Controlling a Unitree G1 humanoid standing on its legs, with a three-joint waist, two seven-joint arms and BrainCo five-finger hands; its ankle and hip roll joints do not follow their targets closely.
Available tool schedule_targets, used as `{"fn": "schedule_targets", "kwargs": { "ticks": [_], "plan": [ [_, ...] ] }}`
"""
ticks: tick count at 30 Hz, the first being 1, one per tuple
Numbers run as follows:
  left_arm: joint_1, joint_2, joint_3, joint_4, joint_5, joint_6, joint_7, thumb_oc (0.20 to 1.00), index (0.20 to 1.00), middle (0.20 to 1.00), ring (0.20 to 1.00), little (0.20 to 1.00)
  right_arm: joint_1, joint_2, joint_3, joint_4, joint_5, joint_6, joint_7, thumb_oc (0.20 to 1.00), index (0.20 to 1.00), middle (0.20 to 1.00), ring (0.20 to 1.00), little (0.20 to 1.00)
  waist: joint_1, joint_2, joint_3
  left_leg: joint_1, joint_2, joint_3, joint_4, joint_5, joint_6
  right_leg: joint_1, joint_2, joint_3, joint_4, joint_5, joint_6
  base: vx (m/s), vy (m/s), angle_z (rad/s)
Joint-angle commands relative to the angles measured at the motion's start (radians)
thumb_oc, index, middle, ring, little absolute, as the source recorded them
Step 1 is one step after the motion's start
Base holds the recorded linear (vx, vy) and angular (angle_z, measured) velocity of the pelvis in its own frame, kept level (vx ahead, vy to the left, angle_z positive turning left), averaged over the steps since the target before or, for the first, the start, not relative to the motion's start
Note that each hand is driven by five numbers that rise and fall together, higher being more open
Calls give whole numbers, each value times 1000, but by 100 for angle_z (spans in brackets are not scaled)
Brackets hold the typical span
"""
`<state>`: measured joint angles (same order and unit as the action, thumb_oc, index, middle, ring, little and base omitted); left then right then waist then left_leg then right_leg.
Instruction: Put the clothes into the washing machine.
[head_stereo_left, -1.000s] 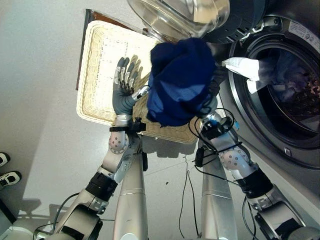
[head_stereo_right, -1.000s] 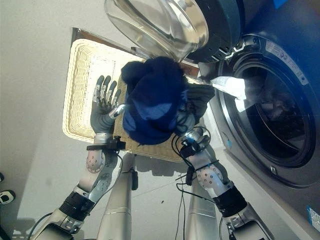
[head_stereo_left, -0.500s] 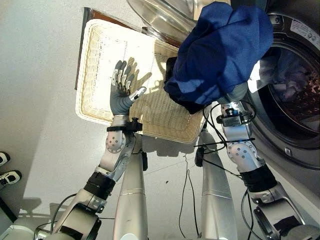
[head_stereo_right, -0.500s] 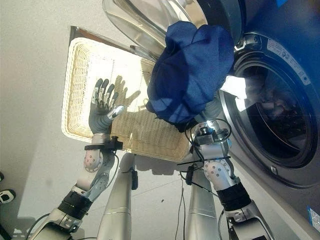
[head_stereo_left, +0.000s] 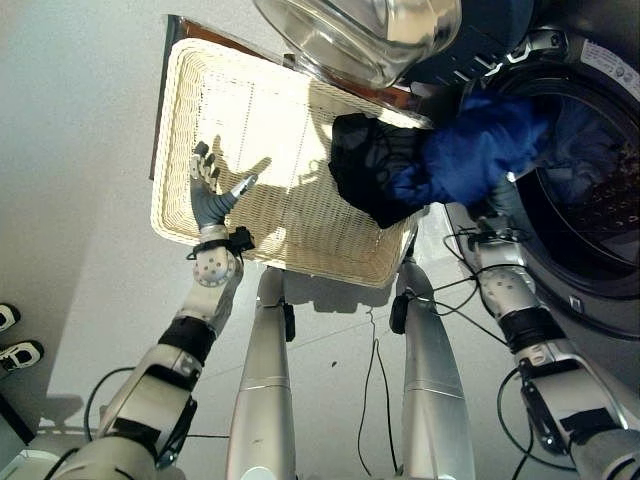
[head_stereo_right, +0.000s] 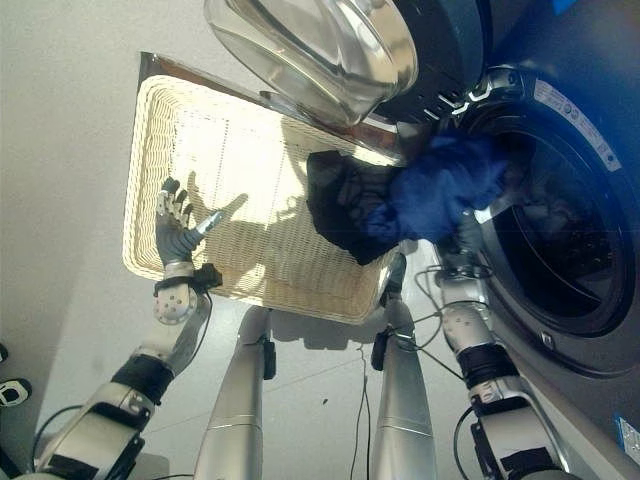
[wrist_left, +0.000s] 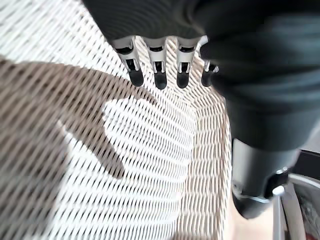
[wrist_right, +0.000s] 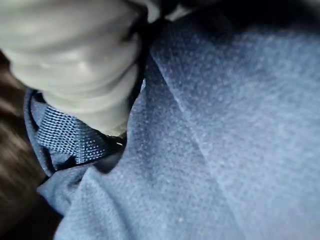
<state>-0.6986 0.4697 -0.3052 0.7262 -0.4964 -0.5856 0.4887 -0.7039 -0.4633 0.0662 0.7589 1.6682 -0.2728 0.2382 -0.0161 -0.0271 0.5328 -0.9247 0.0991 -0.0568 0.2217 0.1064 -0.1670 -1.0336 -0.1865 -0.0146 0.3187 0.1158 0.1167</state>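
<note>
Left hand (head_stereo_left: 207, 192): positioned over the near left part of the wicker basket (head_stereo_left: 250, 110), fingers (wrist_left: 157, 66) extended and spread, thumb apart. It holds nothing. In the left wrist view the fingertips hang just above the woven basket floor.

Wicker basket: a pale, shallow rectangular tray lying on the grey floor (head_stereo_left: 80, 120), left of the washing machine (head_stereo_left: 590, 210).

Black garment (head_stereo_left: 368, 175): lies bunched at the right end of the basket, draped over its right rim toward the machine.

Machine door (head_stereo_left: 365, 35): a clear glass bowl, swung open above the far right corner of the basket.

Blue garment (head_stereo_left: 478, 150): bunched at the left edge of the drum opening, partly across the door seal and touching the black garment on its left side.

Right hand (wrist_right: 85, 65): buried in the blue garment at the drum mouth; in the right wrist view the blue cloth wraps against the hand. Its fingers are partly closed and gripping the garment.
</note>
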Motion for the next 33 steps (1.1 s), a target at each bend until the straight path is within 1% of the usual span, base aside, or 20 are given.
{"fn": "schedule_targets", "kwargs": {
  "ticks": [1, 2, 5, 7, 8, 9, 10, 12, 13, 14, 19, 21, 23, 24, 25, 26, 27, 28, 31, 33],
  "plan": [
    [-31, 12, 7, -4, -14, -58, 20, 1000, 1000, 1000, 1000, 1000, -18, -68, -18, -12, 59, -9, -55, 200, 200, 200, 200, 200, 0, 2, -13, -54, -52, 18, 19, 43, 71, 28, 60, -95, -52, 72, 7, 2, -4, -11],
    [-36, 14, 2, 13, -18, -54, 22, 1000, 1000, 1000, 1000, 1000, -27, -76, -28, 18, 52, -19, -87, 200, 200, 200, 200, 200, 0, 3, -13, -55, -50, 19, 17, 44, 70, 29, 61, -95, -52, 72, 7, 4, -11, -11],
    [-51, 37, -3, 80, -38, -45, 0, 1000, 1000, 1000, 1000, 1000, -131, -172, -74, 117, 35, -157, -267, 200, 200, 200, 200, 200, 5, 7, -13, -50, -42, 18, 22, 35, 65, 34, 64, -96, -51, 68, 6, 5, -4, -7],
    [-35, 48, -5, 114, -49, -57, -11, 1000, 1000, 1000, 1000, 1000, -187, -245, -114, 182, 42, -303, -369, 200, 200, 200, 200, 200, 4, 2, -13, -47, -37, 11, 32, 23, 68, 43, 69, -93, -50, 63, 5, 1, -8, -3],
    [-25, 54, -7, 114, -39, -49, -3, 1000, 1000, 1000, 1000, 1000, -219, -290, -122, 186, -1, -439, -468, 200, 200, 200, 200, 200, 4, -5, -13, -46, -37, 7, 31, 20, 69, 48, 73, -95, -56, 65, 5, 0, 0, 0],
    [-24, 54, -8, 111, -37, -44, 0, 1000, 1000, 1000, 1000, 1000, -227, -297, -119, 181, -24, -460, -497, 200, 200, 200, 200, 200, 4, -5, -13, -46, -36, 7, 29, 20, 69, 48, 74, -95, -58, 66, 5, -13, -48, -2],
    [-24, 65, -13, 107, -40, -32, 9, 1000, 1000, 1000, 1000, 1000, -261, -334, -108, 169, -151, -535, -635, 200, 200, 200, 200, 200, 4, -11, -13, -46, -37, 4, 26, 20, 68, 49, 75, -95, -66, 72, 7, -17, -36, -2],
    [-35, 97, -10, 114, -73, -20, -5, 1000, 1000, 1000, 1000, 1000, -321, -404, -97, 131, -305, -549, -818, 200, 200, 200, 200, 200, -4, -23, -13, -54, -35, 0, 13, 30, 69, 44, 76, -95, -85, 89, 10, -38, -23, -6],
    [-29, 113, -1, 120, -85, -15, -23, 1000, 1000, 1000, 1000, 1000, -326, -441, -93, 127, -371, -527, -879, 511, 511, 511, 511, 511, -6, -30, -13, -40, -31, -4, 13, 21, 68, 57, 78, -94, -87, 82, 13, -40, 1, -10],
    [-25, 132, 7, 134, -105, -16, -49, 1000, 1000, 1000, 1000, 1000, -326, -483, -99, 133, -383, -504, -867, 1000, 1000, 1000, 1000, 1000, -11, -39, -13, -33, -30, -8, 9, 21, 68, 68, 82, -92, -91, 80, 13, -13, 3, -7],
    [-32, 151, 26, 158, -108, -16, -98, 1000, 1000, 1000, 1000, 1000, -304, -544, -111, 199, -367, -420, -753, 1000, 1000, 1000, 1000, 1000, -12, -58, -13, -22, -34, -19, 4, 21, 72, 81, 85, -90, -99, 79, 9, -7, -6, 0],
    [-46, 155, 25, 159, -94, -7, -111, 1000, 1000, 1000, 1000, 1000, -302, -552, -103, 247, -385, -347, -714, 1000, 1000, 1000, 1000, 1000, -6, -66, -13, -29, -40, -28, 5, 27, 75, 80, 81, -96, -102, 86, 8, 4, -67, 2],
    [-57, 155, 13, 154, -83, 5, -108, 1000, 1000, 1000, 1000, 1000, -301, -553, -76, 285, -458, -291, -730, 1000, 1000, 1000, 1000, 1000, 0, -66, -13, -29, -47, -34, 5, 27, 78, 81, 77, -102, -104, 89, 9, 14, -73, 5],
    [-59, 153, 4, 152, -78, 13, -109, 1000, 1000, 1000, 1000, 1000, -299, -548, -48, 312, -542, -237, -774, 1000, 1000, 1000, 1000, 1000, 6, -65, -13, -19, -47, -36, 8, 16, 78, 93, 77, -106, -102, 80, 12, 23, -60, 8],
    [-63, 151, -3, 149, -73, 17, -104, 1000, 1000, 1000, 1000, 1000, -299, -543, -33, 324, -587, -221, -800, 1000, 1000, 1000, 1000, 1000, 8, -64, -13, -20, -48, -36, 8, 15, 79, 92, 75, -108, -102, 81, 13, 21, -59, 9],
    [-69, 148, -10, 145, -64, 22, -97, 1000, 1000, 1000, 1000, 1000, -301, -536, -11, 334, -665, -146, -813, 1000, 1000, 1000, 1000, 1000, 9, -63, -13, -23, -49, -38, 9, 15, 80, 91, 74, -111, -102, 83, 14, 4, -59, 8],
    [-84, 150, -27, 132, -51, 39, -89, 1000, 1000, 1000, 1000, 1000, -313, -533, 57, 357, -798, -20, -889, 1000, 1000, 1000, 1000, 1000, 17, -62, -13, -27, -57, -42, 10, 16, 83, 88, 70, -117, -106, 87, 14, 1, -60, 6],
    [-97, 149, -46, 125, -37, 49, -76, 1000, 1000, 1000, 1000, 1000, -326, -529, 118, 385, -882, 65, -891, 1000, 1000, 1000, 1000, 1000, 23, -60, -13, -32, -62, -43, 10, 18, 87, 85, 68, -122, -106, 89, 14, 0, -43, 4],
    [-114, 143, -70, 118, -12, 65, -58, 1000, 1000, 1000, 1000, 1000, -366, -519, 188, 418, -897, 123, -892, 1000, 1000, 1000, 1000, 1000, 27, -52, -13, -39, -66, -46, 16, 17, 90, 78, 65, -129, -102, 89, 13, 5, -27, 6],
    [-138, 132, -94, 128, 12, 67, -49, 1000, 1000, 1000, 1000, 1000, -389, -485, 242, 433, -974, 152, -883, 1000, 1000, 1000, 1000, 1000, 30, -45, -13, -46, -72, -43, 13, 19, 93, 71, 62, -135, -104, 92, 14, -4, -29, 8]
  ]
}}
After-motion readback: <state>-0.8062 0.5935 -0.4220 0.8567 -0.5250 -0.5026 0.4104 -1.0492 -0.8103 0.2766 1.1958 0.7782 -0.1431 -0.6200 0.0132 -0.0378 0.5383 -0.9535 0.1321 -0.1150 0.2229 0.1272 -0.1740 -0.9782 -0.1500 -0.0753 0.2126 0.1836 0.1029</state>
